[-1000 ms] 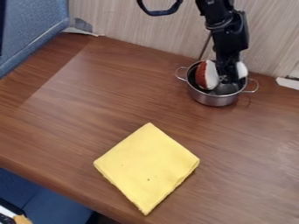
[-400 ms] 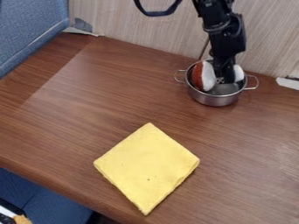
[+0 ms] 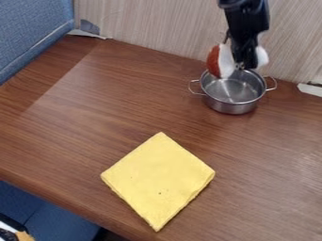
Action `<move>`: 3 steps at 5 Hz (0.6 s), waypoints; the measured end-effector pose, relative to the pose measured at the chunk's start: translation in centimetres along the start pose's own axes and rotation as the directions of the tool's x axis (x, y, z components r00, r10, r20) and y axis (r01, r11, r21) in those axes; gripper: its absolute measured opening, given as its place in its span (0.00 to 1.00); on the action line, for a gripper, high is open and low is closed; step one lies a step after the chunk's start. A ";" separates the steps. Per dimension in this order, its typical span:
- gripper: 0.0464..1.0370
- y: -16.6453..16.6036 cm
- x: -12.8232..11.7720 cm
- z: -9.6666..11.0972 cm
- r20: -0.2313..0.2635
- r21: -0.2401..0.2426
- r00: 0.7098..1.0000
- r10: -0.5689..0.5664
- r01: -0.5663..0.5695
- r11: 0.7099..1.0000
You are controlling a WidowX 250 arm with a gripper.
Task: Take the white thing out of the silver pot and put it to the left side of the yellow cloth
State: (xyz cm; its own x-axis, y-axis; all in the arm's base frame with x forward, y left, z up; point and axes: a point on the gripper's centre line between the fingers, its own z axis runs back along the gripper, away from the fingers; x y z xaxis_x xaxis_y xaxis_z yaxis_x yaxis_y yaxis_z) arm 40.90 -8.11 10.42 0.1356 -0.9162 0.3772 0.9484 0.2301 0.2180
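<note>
Claw (image 3: 245,65), far right in my scene: I have it clamped on the white thing (image 3: 226,63), raised over the far side of the silver pot (image 3: 231,108). White surfaces flank the claw, with a reddish-brown patch at the left. The pot stands upright on the brown counter (image 3: 82,117), a handle at either side. Nearer and to the left, the yellow cloth (image 3: 157,179) lies flat, its corners pointing near, far, left and right.
</note>
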 end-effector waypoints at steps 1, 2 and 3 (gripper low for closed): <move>0.18 -1.3 -0.9 2.6 -0.033 0.009 0.999 0.006 -0.005 1.000; 0.18 -3.8 -2.7 5.3 -0.072 0.000 0.997 0.020 -0.020 1.000; 0.18 -6.3 -5.5 7.5 -0.108 0.016 0.992 0.065 -0.064 0.998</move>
State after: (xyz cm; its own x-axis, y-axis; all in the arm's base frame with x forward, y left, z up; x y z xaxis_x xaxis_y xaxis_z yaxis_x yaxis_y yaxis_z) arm 32.02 -2.03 13.76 0.2271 -0.9294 0.2909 0.9332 0.2930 0.2078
